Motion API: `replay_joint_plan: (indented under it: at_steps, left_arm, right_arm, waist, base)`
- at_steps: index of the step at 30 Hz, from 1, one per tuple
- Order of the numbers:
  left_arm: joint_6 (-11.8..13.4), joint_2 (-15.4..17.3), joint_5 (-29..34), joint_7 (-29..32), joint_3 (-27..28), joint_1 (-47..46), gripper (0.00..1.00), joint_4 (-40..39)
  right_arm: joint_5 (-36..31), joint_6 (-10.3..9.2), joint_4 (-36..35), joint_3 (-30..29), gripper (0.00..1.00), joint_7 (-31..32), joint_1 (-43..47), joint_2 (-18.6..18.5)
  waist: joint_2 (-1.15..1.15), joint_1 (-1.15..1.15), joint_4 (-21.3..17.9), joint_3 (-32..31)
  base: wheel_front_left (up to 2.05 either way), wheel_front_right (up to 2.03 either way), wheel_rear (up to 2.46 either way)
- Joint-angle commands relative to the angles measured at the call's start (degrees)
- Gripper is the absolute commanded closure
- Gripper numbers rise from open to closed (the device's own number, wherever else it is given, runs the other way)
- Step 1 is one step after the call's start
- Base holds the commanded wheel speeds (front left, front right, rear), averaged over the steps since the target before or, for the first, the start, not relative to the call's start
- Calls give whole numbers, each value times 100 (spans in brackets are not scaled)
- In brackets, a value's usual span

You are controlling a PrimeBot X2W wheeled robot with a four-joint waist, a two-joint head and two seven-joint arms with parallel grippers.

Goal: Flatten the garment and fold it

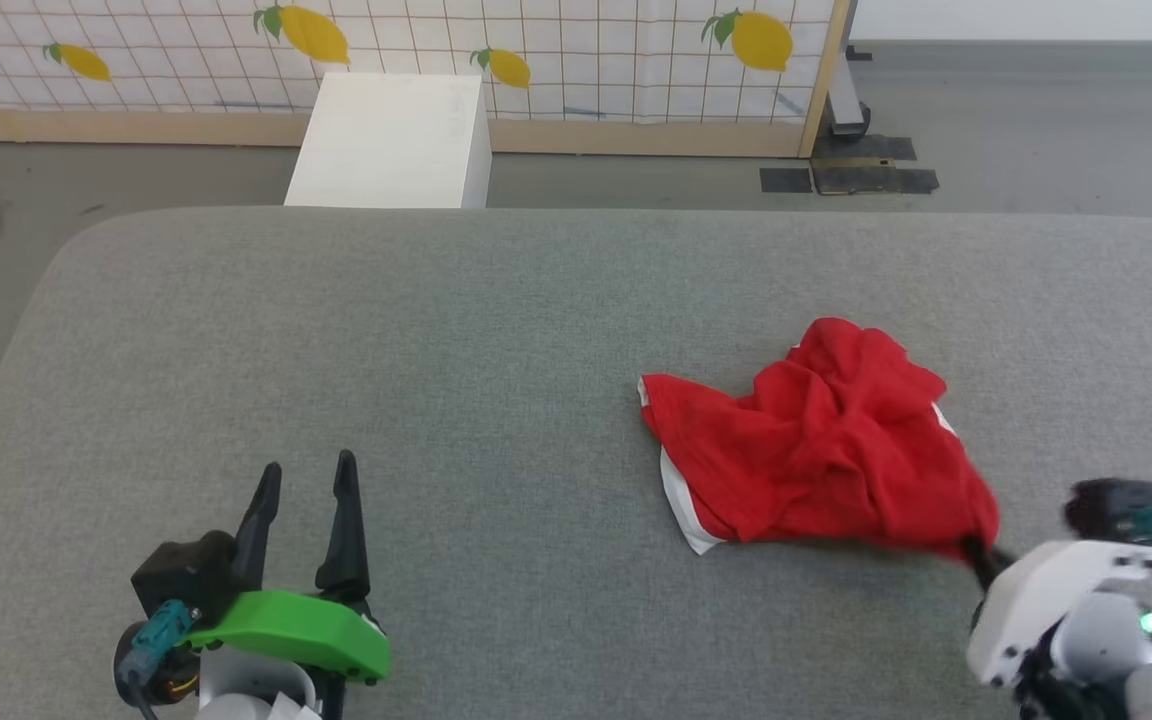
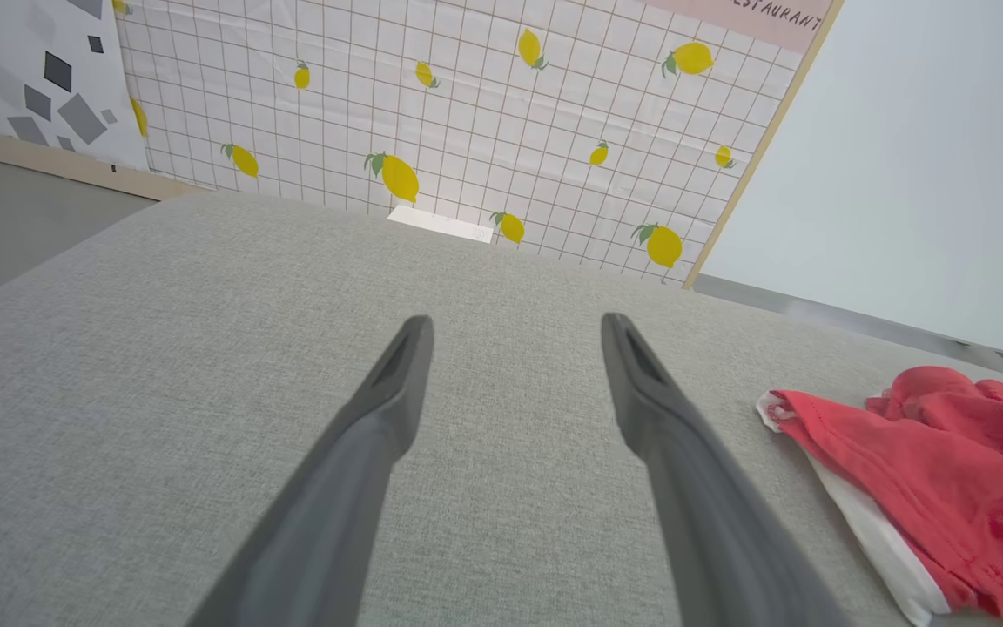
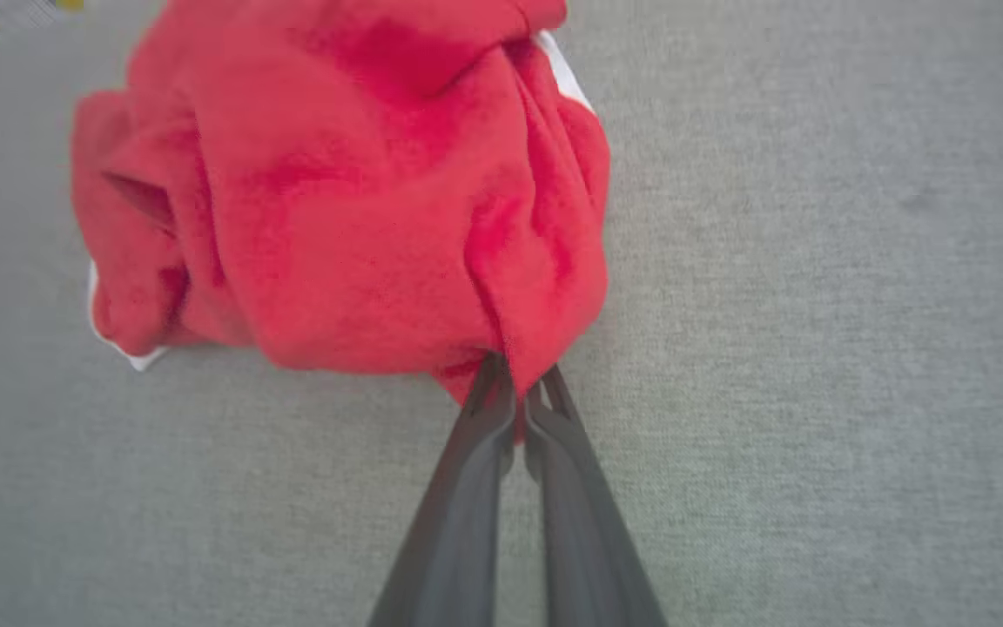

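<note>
The garment is a crumpled red heap with white trim, lying right of centre on the grey padded table. My right gripper is shut on the garment's near right corner; in the right wrist view the two fingers pinch a fold of the red fabric at their tips. My left gripper stands open at the lower left, far from the cloth, with nothing between its fingers. The garment lies at the right edge of the left wrist view. Any print on it is hidden in the folds.
A white box stands on the floor beyond the table's far edge. Behind it runs a lemon-patterned screen on a wooden frame. Bare grey table surface stretches left of the garment.
</note>
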Motion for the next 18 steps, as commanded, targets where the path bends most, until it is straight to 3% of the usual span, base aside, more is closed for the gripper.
replay_joint_plan:
  at_steps: [1, 6, 11, 18]
  left_arm:
    - [-17, -27, -36, 20, -26, 59, 0, 13]
    - [-69, -103, -156, 127, -105, 41, 0, 18]
    - [-266, -258, -308, 497, -399, -244, 0, 21]
    - [-547, -637, -625, 2183, -1307, -1562, 0, 629]
  right_arm:
    - [279, -9, -144, -114, 0, -329, -21, -3]
    - [689, -9, -341, -691, 0, -1440, 65, -2]
    - [635, -9, -423, -943, 0, -1751, 148, -1]
    - [678, -9, -507, -744, 0, -1718, -13, -1]
  waist:
    - [0, 0, 12, -40]
    - [0, 0, 17, -151]
    - [0, 0, -112, -146]
    - [0, 0, -546, 125]
  base:
    - [0, 0, 0]
    - [0, 0, 0]
    - [0, 0, 0]
    - [0, 0, 0]
